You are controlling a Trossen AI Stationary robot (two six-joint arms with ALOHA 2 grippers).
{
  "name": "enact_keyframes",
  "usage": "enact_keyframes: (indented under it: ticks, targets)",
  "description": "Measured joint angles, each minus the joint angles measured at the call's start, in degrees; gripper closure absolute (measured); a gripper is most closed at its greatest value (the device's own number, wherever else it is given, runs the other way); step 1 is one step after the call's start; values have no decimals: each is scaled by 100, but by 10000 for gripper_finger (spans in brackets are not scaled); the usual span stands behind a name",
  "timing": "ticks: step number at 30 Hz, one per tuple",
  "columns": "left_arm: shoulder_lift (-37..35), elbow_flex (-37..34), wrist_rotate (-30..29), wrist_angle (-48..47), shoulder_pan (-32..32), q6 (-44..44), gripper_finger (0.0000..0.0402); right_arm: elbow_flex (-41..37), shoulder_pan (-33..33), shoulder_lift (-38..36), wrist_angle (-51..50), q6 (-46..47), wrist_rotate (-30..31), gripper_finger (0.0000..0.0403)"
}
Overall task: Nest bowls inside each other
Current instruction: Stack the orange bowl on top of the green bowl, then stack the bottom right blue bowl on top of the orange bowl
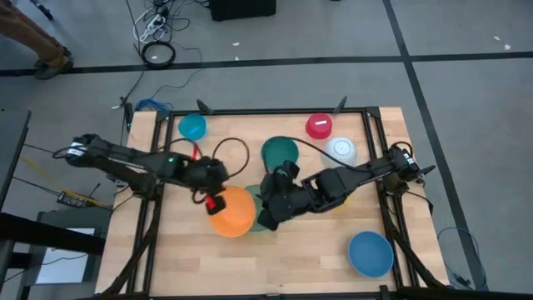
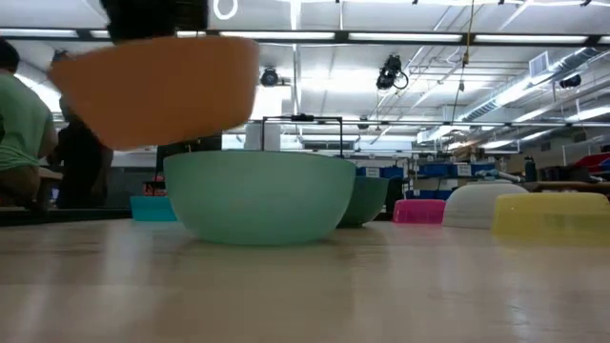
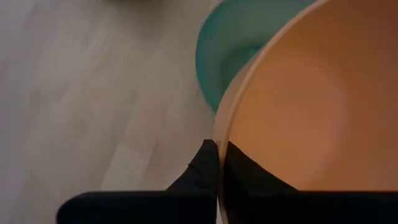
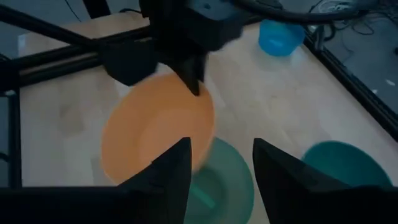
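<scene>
Orange bowl (image 1: 232,212) is off the table (image 1: 300,250), pinched at its rim by the left gripper (image 1: 213,200), whose fingers (image 3: 208,168) are clamped thin on either side of the wall; in the low view it hangs tilted above and partly over the pale green bowl (image 2: 259,195), which sits upright on the table. Risk: a one-point rim pinch on smooth plastic looks weak, so the bowl could swing or slip out if the arm moves sharply. Second risk: the orange bowl appears the larger of the two, so lowering it onto the green one would likely cap or jam it rather than nest it. Third: the right gripper (image 4: 217,163) hovers high above the green bowl with its jaws standing apart and nothing between them, very near the left gripper, so contact between the arms is possible. Left arm reaches in from the left edge, wrist low over table centre. Right arm reaches in from the right edge, angled toward the same spot. Teal bowl (image 1: 280,152) sits just behind.
</scene>
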Motion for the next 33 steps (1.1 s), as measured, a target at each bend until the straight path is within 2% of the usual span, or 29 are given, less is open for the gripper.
enact_keyframes:
  ticks: [6, 10, 15, 18, 23, 28, 30, 33]
  targets:
    - [649, 1, 433, 887, 561, 373, 395, 0, 307, 2, -147, 149, 237, 245]
    - [1115, 1, 787, 1217, 701, 587, 395, 0, 404, 2, -261, 274, 246, 245]
    - [1458, -1, 901, 1730, 763, 769, 393, 0, 495, 2, -657, 669, 252, 245]
    - [1362, 6, 929, 1957, 754, 881, 362, 0, 510, 2, -1470, 1281, 254, 240]
    - [909, 308, 732, 1803, 722, 1064, 282, -92, 450, 2, -3165, 2705, 310, 207]
    - [451, 683, 600, 1214, 698, 1159, 211, -467, 328, -90, -2979, 2602, 384, 173]
    - [265, 849, 501, 967, 624, 1146, 192, -735, 63, -90, -3137, 2583, 293, 171]
    - [-64, 1031, 240, 696, 402, 1046, 175, -1269, -451, -85, -2605, 2109, -104, 177]
